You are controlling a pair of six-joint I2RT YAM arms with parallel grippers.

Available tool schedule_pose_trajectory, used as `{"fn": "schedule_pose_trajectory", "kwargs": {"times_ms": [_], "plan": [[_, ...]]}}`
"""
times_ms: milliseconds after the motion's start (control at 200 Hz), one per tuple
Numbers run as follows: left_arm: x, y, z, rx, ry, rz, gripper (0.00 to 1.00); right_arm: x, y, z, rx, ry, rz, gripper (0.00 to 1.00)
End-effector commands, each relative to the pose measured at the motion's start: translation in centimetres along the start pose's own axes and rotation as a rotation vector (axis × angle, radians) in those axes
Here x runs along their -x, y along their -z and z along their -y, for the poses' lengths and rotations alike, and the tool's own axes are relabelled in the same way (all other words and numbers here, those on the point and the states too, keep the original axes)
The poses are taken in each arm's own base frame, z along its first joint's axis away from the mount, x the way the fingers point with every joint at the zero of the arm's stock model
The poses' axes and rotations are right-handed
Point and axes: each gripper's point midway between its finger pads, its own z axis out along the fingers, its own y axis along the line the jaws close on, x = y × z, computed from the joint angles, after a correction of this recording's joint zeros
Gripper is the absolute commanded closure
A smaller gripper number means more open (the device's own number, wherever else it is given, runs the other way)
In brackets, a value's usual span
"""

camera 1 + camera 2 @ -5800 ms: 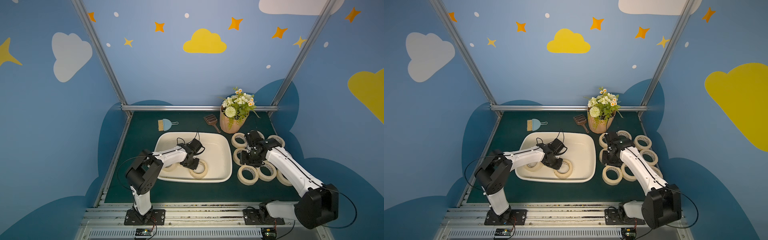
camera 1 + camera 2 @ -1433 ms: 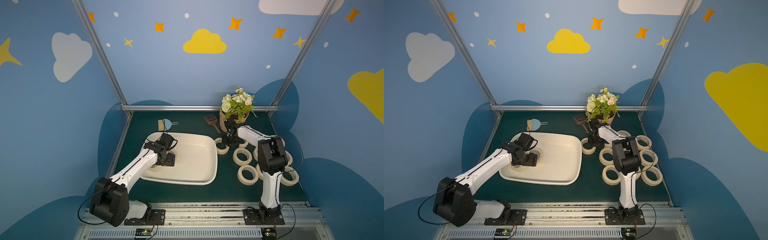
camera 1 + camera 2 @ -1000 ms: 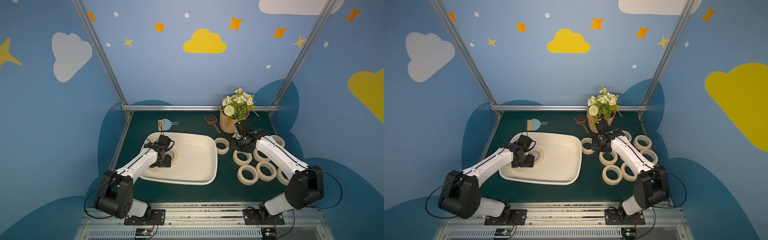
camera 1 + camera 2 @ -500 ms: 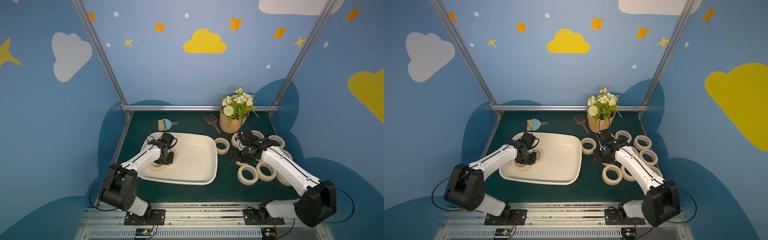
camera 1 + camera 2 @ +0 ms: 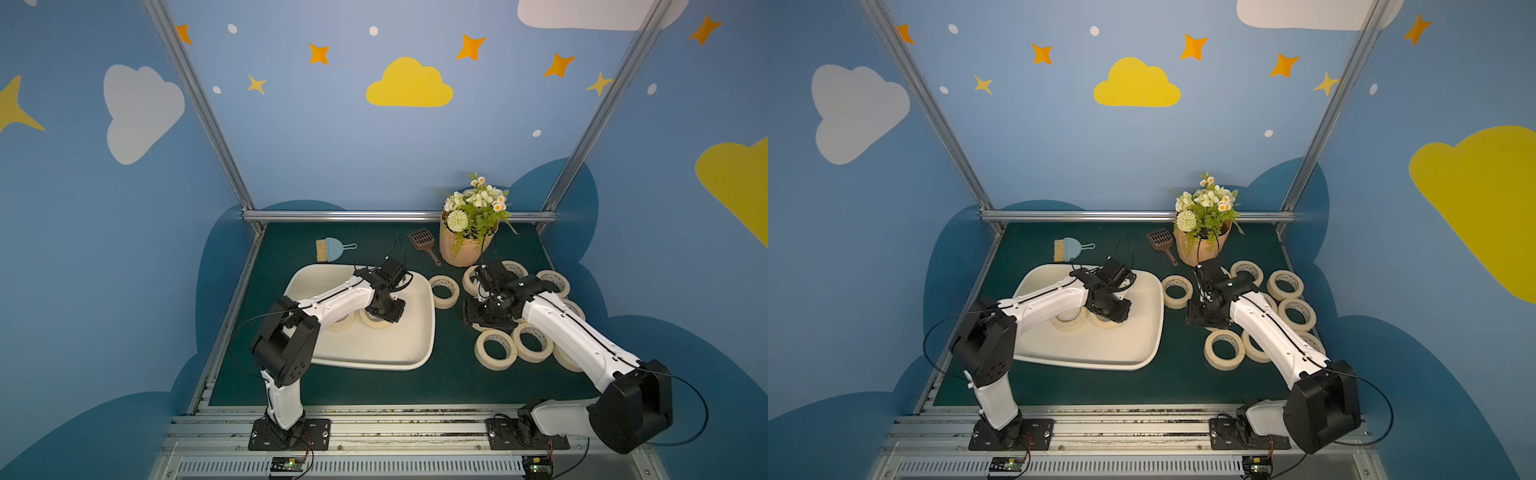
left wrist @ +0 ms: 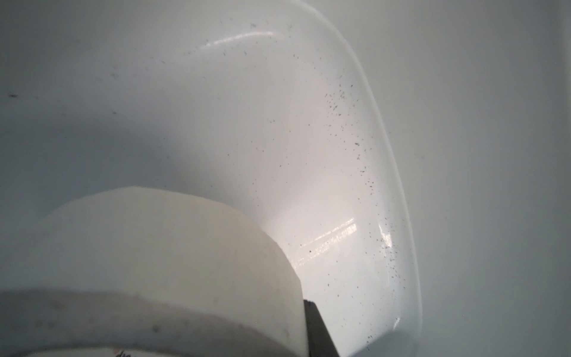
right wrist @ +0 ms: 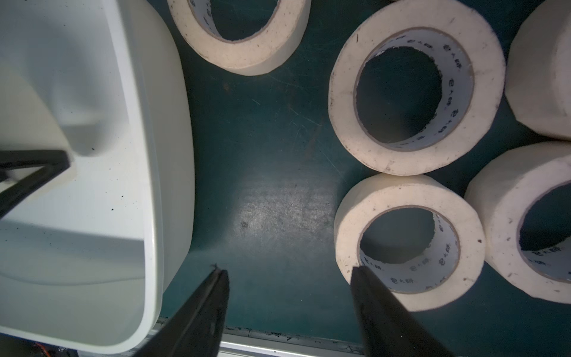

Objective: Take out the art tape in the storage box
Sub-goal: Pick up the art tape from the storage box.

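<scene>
The left gripper (image 5: 381,316) is low on one art tape roll (image 6: 154,262), one finger at its outer wall; whether it grips, I cannot tell. A second roll (image 5: 341,326) lies just beside it, and both are inside the storage box (image 5: 382,353). The right gripper (image 7: 287,270) hangs open and empty over the mat (image 7: 272,139) between the box and at least eight loose rolls (image 5: 496,351).

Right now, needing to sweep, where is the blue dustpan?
In both top views the blue dustpan lies on the green mat just behind the far rim of the storage box, left of the brown scoop.
</scene>
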Motion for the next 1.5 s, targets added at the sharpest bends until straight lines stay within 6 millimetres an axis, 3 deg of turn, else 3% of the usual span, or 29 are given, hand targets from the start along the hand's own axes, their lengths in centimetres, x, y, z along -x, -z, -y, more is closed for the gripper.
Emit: {"fn": "schedule_pose_trajectory", "kwargs": {"times_ms": [0,130,240,335,461,781,841,911,1031,1116,1352,1497], "plan": [[1.5,0.5,1.8,-0.064,-0.058,0.024,0.52,-0.3,0.6,0.3,-0.008,-0.007,-0.011,0.32],[2.4,3.4,1.6,-0.023,-0.084,0.077,0.16,-0.3,0.4,0.2,-0.004,-0.005,-0.019,0.32],[2.9,6.9,-0.7,0.084,-0.067,0.148,0.13,-0.2,0.2,0.0,0.003,-0.003,-0.027,0.32],[3.3,8.2,-3.6,0.091,0.0,0.195,0.15,-0.1,0.0,-0.1,0.007,0.002,-0.029,0.32],[3.0,6.1,-6.8,0.078,0.075,0.16,0.2,-0.1,0.0,-0.3,0.014,0.005,-0.033,0.32],[0.7,0.6,-6.3,0.043,0.07,0.025,0.24,0.1,0.2,-0.7,0.02,0.011,-0.029,0.32],[0.4,-0.4,-6.5,0.05,0.074,-0.002,0.29,0.1,0.2,-0.9,0.021,0.02,-0.029,0.32],[0.3,-1.1,-6.6,0.057,0.074,-0.016,0.41,0.3,0.5,-1.5,0.024,0.036,-0.025,0.32],[1.0,-0.1,-6.3,0.084,0.059,0.009,0.65,0.5,1.0,-4.3,0.072,0.081,-0.019,0.32],[1.6,1.4,-5.7,0.099,0.038,0.035,0.75,0.7,1.1,-7.1,0.118,0.122,-0.015,0.32],[2.6,5.5,-3.1,0.112,-0.02,0.095,0.79,2.3,0.4,-13.9,0.192,0.221,-0.022,0.33],[2.6,7.3,-2.1,0.104,-0.029,0.122,0.78,2.8,-1.4,-15.9,0.205,0.231,-0.052,0.33]]}}
